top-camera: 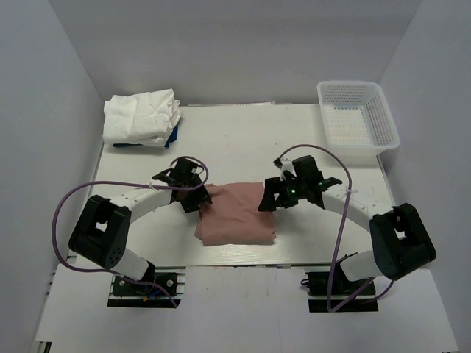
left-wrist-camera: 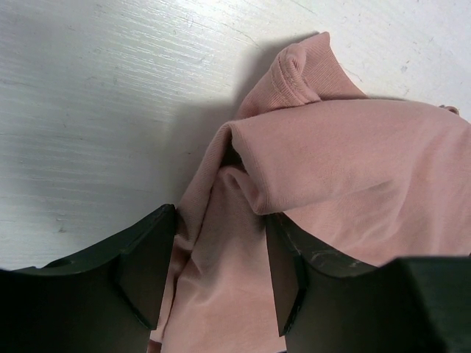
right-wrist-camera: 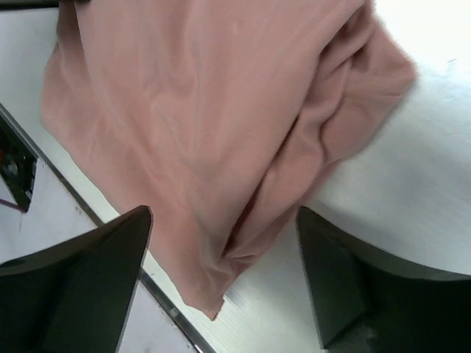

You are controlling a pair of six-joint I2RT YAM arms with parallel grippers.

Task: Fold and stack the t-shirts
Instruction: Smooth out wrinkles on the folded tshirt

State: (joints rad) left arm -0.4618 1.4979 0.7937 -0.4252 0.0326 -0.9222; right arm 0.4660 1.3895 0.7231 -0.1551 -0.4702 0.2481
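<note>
At the near middle of the table [top-camera: 243, 143] lies the dusty pink t-shirt [top-camera: 237, 215], folded into a rough rectangle with its near edge close to the table's front edge. On its left side the left gripper [top-camera: 200, 201] is down at the cloth, jaws parted. A rumpled fold of the pink fabric lies between its fingers [left-wrist-camera: 143, 272] without being pinched. On the shirt's right side the right gripper [top-camera: 266, 203] hovers over the shirt's corner, jaws spread wide and holding nothing. At the far left corner plain white t-shirts [top-camera: 141, 116] sit piled on something blue [top-camera: 174, 135]. At the far right stands a white mesh basket [top-camera: 388, 125].
</note>
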